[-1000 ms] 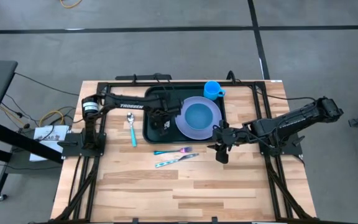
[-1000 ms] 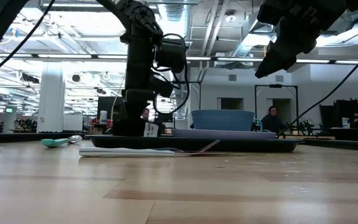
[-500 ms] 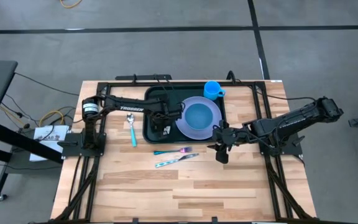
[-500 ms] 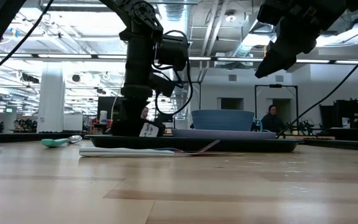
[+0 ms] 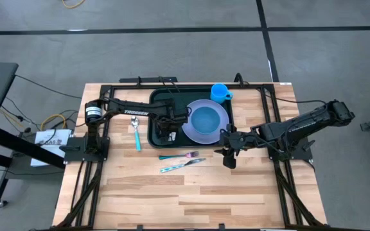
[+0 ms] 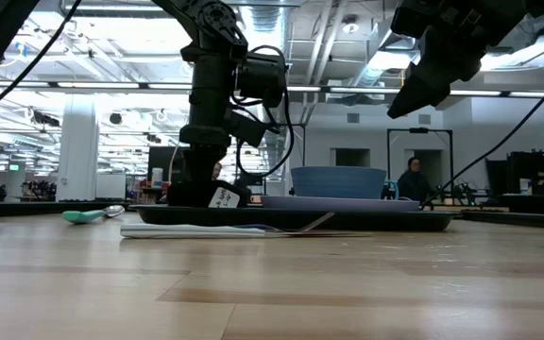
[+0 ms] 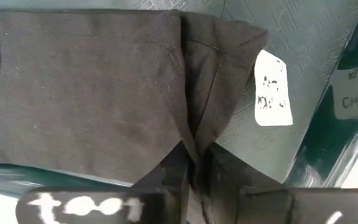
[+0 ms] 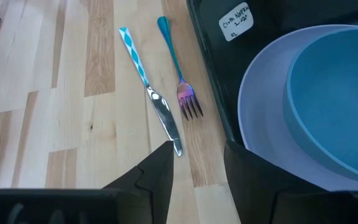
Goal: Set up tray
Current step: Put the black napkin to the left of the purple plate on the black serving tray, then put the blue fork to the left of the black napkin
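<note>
A: Dark cloth, a folded brown-black napkin [image 7: 98, 93], pinched between the left gripper [image 5: 170, 126] fingers, low over the left end of the large dark green plastic tray [image 5: 158, 140].
B: Right gripper [image 5: 229, 156]?
A: Parted, empty, hovering above bare wood just off the tray's near right corner.
B: Tray position?
A: Far centre of the wooden table [image 5: 191, 199], carrying a lavender plate [image 5: 198, 134] and blue bowl [image 5: 205, 119].
B: Handling?
A: Likely stiff, light, slick. Take the raised rim.
B: Unclear?
A: Napkin barely shows from above; arm covers it. Whether it touches the tray floor, cannot tell.
</note>
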`<action>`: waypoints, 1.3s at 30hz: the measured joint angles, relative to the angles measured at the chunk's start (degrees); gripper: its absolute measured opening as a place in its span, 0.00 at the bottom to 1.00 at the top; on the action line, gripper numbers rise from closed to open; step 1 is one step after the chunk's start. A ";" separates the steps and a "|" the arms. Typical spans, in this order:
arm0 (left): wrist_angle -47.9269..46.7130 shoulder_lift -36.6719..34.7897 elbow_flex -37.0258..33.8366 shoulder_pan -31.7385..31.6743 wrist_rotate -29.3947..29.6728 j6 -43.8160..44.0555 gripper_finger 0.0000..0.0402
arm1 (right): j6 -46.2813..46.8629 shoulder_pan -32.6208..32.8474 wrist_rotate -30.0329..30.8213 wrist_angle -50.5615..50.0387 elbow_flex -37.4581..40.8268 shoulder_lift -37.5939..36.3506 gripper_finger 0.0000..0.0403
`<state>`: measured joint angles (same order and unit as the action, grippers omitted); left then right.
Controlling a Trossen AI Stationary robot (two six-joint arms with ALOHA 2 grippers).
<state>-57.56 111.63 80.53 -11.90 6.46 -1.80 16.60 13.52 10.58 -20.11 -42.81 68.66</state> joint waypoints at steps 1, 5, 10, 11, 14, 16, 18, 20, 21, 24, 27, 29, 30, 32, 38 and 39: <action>0.00 0.00 0.01 0.00 0.01 0.00 0.09 | 0.00 0.00 -0.01 0.00 0.01 0.00 0.33; -0.33 0.00 0.02 0.00 0.02 0.00 0.14 | 0.00 0.00 -0.02 0.00 0.00 0.00 0.33; -1.54 0.00 0.02 0.00 -0.01 0.00 0.22 | 0.00 0.00 -0.02 0.00 -0.02 0.00 0.33; -2.06 0.00 0.02 0.00 0.00 0.00 0.24 | 0.00 0.00 -0.02 0.00 -0.02 0.00 0.33; -3.49 0.00 0.02 0.00 0.00 0.00 0.29 | -0.02 0.00 -0.02 -0.01 -0.02 0.00 0.33; -4.18 0.00 0.02 0.04 0.00 -0.22 0.31 | -0.02 0.00 -0.02 0.01 -0.02 0.00 0.33; -4.56 0.00 0.02 0.27 0.26 -0.25 0.33 | -0.02 0.00 -0.02 0.01 -0.02 0.00 0.33; -4.91 0.00 0.02 0.46 0.32 -0.29 0.35 | -0.02 0.00 -0.02 0.00 -0.02 0.00 0.33; -5.08 0.00 0.02 0.66 0.37 -0.31 0.36 | -0.02 0.00 -0.02 0.00 -0.02 0.00 0.33; -5.97 0.00 0.02 1.04 0.51 -0.55 0.38 | -0.02 0.00 -0.02 0.00 -0.02 0.00 0.33; -6.77 0.00 0.02 1.48 1.57 -0.93 0.39 | -0.02 0.00 -0.02 0.00 -0.02 0.00 0.33; -7.82 0.00 0.14 1.74 1.70 -1.27 0.40 | -0.02 0.00 -0.02 0.00 -0.02 0.00 0.33; -8.39 0.00 0.32 1.81 1.68 -1.84 0.40 | -0.02 0.00 -0.02 -0.01 -0.02 0.00 0.33; -10.19 0.00 0.88 2.06 1.37 -2.14 0.40 | -0.02 0.00 -0.02 0.01 -0.02 0.00 0.33; -13.97 -2.77 2.59 2.21 -1.03 -0.69 0.40 | -0.02 0.00 -0.02 0.01 -0.02 0.00 0.33; -13.97 -3.97 2.83 2.21 -1.18 -0.27 0.40 | -0.02 0.00 -0.02 0.02 -0.02 0.00 0.33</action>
<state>-71.53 107.66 83.36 -9.69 5.28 -2.07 16.58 13.52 10.57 -20.10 -42.83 68.66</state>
